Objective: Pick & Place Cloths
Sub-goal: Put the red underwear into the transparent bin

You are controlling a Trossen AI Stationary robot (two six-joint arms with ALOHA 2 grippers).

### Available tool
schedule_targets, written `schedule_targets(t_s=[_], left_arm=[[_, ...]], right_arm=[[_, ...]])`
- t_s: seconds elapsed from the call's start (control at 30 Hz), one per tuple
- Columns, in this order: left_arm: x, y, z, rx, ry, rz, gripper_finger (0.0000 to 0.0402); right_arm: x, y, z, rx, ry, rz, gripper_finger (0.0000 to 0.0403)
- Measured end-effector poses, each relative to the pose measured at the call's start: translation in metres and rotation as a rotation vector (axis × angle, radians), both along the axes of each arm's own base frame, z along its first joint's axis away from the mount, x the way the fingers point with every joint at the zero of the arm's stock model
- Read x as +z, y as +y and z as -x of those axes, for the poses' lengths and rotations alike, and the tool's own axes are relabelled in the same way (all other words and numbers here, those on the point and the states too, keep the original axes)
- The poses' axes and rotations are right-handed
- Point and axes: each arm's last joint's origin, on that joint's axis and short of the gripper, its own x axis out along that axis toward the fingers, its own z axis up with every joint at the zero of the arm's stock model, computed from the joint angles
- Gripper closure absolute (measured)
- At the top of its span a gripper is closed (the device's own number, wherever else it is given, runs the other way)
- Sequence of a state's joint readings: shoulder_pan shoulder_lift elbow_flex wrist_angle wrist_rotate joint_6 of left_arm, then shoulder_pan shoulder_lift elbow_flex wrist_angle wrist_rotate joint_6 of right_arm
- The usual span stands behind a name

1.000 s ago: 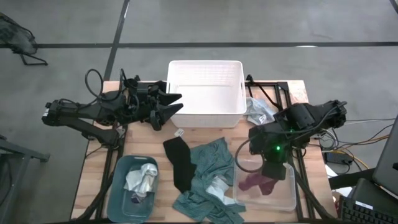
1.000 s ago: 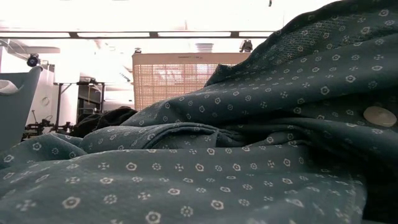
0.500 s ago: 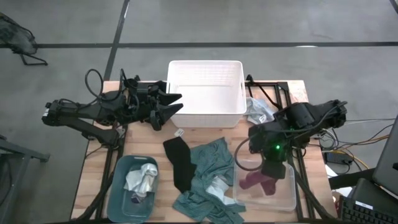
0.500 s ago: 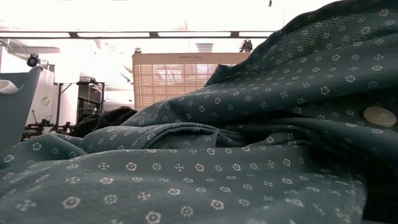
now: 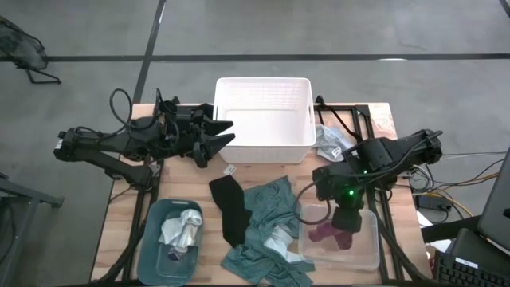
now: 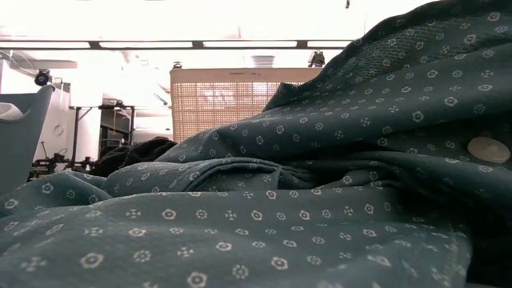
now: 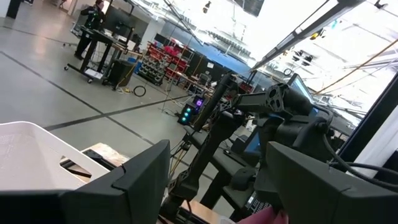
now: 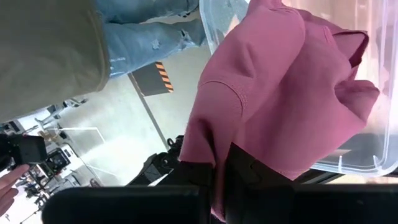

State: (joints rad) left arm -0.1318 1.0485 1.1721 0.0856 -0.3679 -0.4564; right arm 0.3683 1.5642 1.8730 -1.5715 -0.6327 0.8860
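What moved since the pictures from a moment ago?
The right end effector, shut on the maroon cloth, shifted a little toward the table's middle over the clear bin, and the cloth bunched up under it. The left end effector stayed open by the white bin. The teal cloth and black cloth did not move.

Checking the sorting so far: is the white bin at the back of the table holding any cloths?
No. In the high view the white bin shows only its bare ribbed floor, with no cloth inside it.

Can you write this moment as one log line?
right pincer: shut on maroon cloth | over clear bin | left pincer: open, waiting
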Motion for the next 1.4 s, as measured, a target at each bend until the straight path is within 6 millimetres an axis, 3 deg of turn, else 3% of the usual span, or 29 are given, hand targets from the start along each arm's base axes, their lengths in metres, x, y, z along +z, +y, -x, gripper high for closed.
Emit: schedule_targets(t_s=[0.63, 1.4], left_arm=[[-0.001, 0.0, 0.0, 0.0, 0.006, -0.001, 0.0131], [-0.001, 0.0, 0.0, 0.001, 0.007, -0.004, 0.0131]], right_arm=[[-0.024, 0.002, -0.003, 0.029, 0.088, 0.005, 0.0394], [-0.034, 0.002, -0.004, 0.07, 0.082, 0.029, 0.0394]])
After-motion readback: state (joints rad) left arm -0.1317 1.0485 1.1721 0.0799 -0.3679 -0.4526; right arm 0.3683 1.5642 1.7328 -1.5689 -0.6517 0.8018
